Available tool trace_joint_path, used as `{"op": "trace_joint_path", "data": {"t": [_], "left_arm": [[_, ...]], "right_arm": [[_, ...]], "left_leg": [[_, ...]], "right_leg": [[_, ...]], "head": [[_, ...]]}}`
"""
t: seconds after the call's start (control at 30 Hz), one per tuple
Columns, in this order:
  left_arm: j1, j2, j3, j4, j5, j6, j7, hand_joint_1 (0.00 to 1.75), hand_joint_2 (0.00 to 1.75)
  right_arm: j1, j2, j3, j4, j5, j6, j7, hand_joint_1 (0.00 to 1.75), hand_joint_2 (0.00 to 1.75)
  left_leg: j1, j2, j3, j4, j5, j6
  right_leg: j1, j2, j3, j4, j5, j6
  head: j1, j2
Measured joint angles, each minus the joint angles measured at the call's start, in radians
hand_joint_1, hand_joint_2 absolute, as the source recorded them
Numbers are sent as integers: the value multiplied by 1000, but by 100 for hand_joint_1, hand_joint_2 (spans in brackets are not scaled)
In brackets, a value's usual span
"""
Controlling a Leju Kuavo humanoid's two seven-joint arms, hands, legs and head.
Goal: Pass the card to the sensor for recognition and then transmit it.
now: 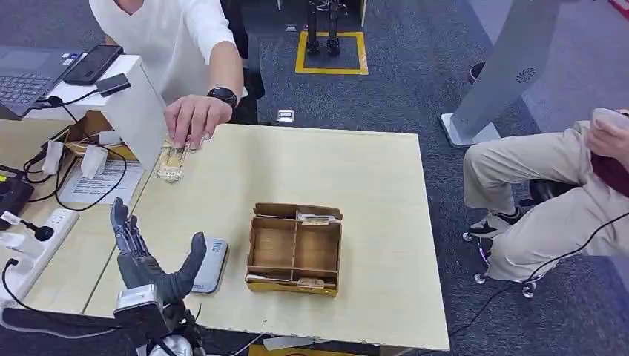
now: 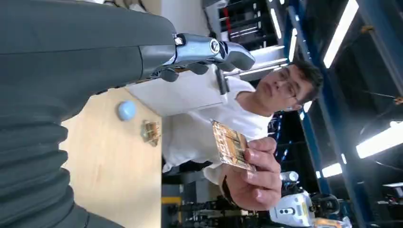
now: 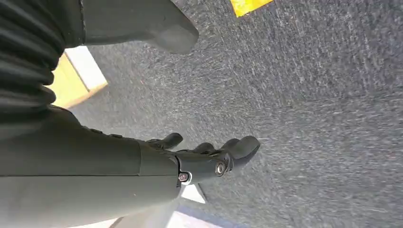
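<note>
Ribbed grey left hand (image 1: pixel 152 263), fingers spread

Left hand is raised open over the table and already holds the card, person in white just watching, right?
Not quite. The left hand is raised and open but empty; the person's hand holds the card. The left wrist view shows it.

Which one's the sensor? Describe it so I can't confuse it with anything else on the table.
On the pale wooden table, look at the near edge, beside the left hand. The sensor lies flat just left of the cardboard box: a small grey-and-white slab, unlike the brown box.
</note>
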Motion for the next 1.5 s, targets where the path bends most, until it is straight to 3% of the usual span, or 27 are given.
{"op": "trace_joint_path", "data": {"t": [0.3, 0.4, 0.53, 0.87, 1.1, 1.13, 1.17, 1.2, 1.23, 1.5], "left_arm": [[-131, -69, 131, 78, -185, 5, 31, 0, 175], [-155, -81, 167, 92, -201, 5, 33, 0, 175], [-161, -84, 186, 105, -218, 5, 33, 0, 175], [-161, -94, 302, 105, -455, 5, -24, 0, 175], [-162, -95, 338, 87, -551, 6, 13, 0, 175], [-162, -95, 340, 83, -560, 6, 21, 106, 175], [-162, -95, 341, 77, -569, 6, 25, 164, 175], [-162, -95, 342, 72, -575, 6, 29, 164, 175], [-162, -95, 343, 68, -578, 6, 33, 175, 175], [-161, -95, 348, 52, -591, 6, 38, 175, 175]], "right_arm": [[-23, 3, 60, 0, 29, 0, 42, 0, 175], [-26, 5, 69, 0, 33, 0, 43, 0, 175], [-29, 6, 81, 0, 34, 0, 43, 0, 175], [-30, 12, 115, 0, 55, 0, 54, 0, 175], [-29, 16, 132, 0, 55, 0, 45, 0, 175], [-29, 16, 133, 0, 55, 0, 45, 0, 175], [-29, 16, 135, 0, 55, 0, 45, 0, 175], [-29, 16, 137, 0, 54, 0, 45, 0, 175], [-29, 16, 139, 0, 53, 0, 45, 0, 175], [-29, 16, 141, 0, 51, 0, 46, 0, 175]], "left_leg": [[0, 0, 0, 0, 0, 0], [0, 0, 0, 0, 0, 0], [0, 0, 0, 0, 0, 0], [0, 0, 0, 0, 0, 0], [0, 0, 0, 0, 0, 0], [0, 0, 0, 0, 0, 0], [0, 0, 0, 0, 0, 0], [0, 0, 0, 0, 0, 0], [0, 0, 0, 0, 0, 0], [0, 0, 0, 0, 0, 0]], "right_leg": [[0, 0, 0, 0, 0, 0], [0, 1, 0, 0, 0, 0], [0, 1, 0, 0, 0, 0], [0, 1, 0, 0, 0, 0], [0, 1, 0, 0, 0, 0], [0, 1, 0, 0, 0, 0], [0, 1, 0, 0, 0, 0], [0, 1, 0, 0, 0, 0], [0, 1, 0, 0, 0, 0], [0, 1, 0, 0, 0, 0]], "head": [[0, 0], [0, 0], [0, 0], [0, 0], [0, 0], [0, 0], [0, 0], [0, 0], [0, 0], [0, 0]]}}
